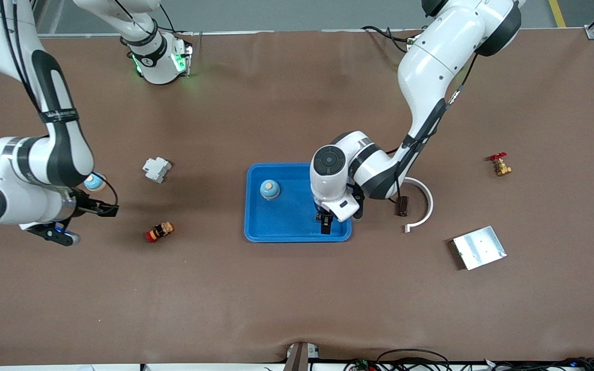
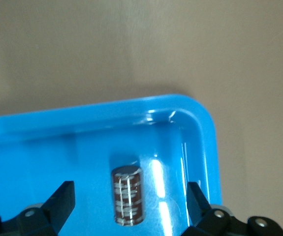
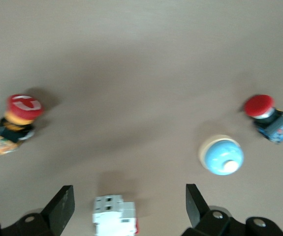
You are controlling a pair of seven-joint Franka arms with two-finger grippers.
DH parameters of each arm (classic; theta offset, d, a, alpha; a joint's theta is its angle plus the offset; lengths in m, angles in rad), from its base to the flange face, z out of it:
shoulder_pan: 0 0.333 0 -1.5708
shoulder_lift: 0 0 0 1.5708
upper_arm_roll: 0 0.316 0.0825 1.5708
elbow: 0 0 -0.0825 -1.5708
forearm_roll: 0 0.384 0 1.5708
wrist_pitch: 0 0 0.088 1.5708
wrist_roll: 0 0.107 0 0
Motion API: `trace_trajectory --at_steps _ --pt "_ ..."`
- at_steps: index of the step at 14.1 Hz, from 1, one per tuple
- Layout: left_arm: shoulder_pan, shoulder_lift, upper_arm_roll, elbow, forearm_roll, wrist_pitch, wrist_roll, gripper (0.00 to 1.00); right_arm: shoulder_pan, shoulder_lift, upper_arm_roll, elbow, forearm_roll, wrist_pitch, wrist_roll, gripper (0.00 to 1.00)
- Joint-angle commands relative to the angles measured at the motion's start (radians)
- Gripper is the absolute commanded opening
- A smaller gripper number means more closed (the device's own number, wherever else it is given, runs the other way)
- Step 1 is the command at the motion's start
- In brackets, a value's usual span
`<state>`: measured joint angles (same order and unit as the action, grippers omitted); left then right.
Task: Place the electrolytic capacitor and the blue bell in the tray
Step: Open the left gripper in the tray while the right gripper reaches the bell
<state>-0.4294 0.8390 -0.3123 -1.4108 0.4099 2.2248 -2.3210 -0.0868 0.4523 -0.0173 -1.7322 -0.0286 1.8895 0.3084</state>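
Table surface (image 1: pixel 286 299): brown, plain. Tray (image 1: pixel 276 226): bright blue, glossy. Capacitor (image 2: pixel 128 195): dark brown w/ silver bands, dark top. Bell in tray (image 1: pixel 269 189): light blue, pale orange button. A second bell (image 3: pixel 221 155) is seen in the right wrist view: light blue on cream base (white knob). Push button (image 3: pixel 14 123): red cap w/ white mark, yellow ring, black body. Another button (image 3: pixel 268 117): red cap, blue-black body. Breaker (image 1: pixel 156 169): white. Valve (image 1: pixel 500 165): brass, red handle. Plate (image 1: pixel 479 247): silver. Curved strip (image 1: pixel 426 203): white.
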Motion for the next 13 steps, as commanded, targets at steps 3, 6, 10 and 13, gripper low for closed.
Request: trace_trajectory --at_steps 3,6,10,13 --pt "0.093 -0.063 -0.079 -0.011 -0.031 -0.077 0.219 1.0 -0.14 -0.082 0.013 -0.243 -0.02 0.217 -0.194 1.0" --pt "0.112 -0.081 -0.09 -0.017 -0.031 -0.128 0.385 1.0 -0.2 -0.083 0.013 -0.332 -0.01 0.312 -0.331 1.0" --pt "0.127 -0.107 -0.103 -0.037 -0.042 -0.166 0.636 1.0 -0.208 -0.089 0.013 -0.415 -0.007 0.37 -0.344 1.0" --pt "0.171 -0.107 -0.134 -0.042 -0.042 -0.166 0.88 1.0 -0.198 -0.089 0.011 -0.44 -0.008 0.416 -0.342 1.0"
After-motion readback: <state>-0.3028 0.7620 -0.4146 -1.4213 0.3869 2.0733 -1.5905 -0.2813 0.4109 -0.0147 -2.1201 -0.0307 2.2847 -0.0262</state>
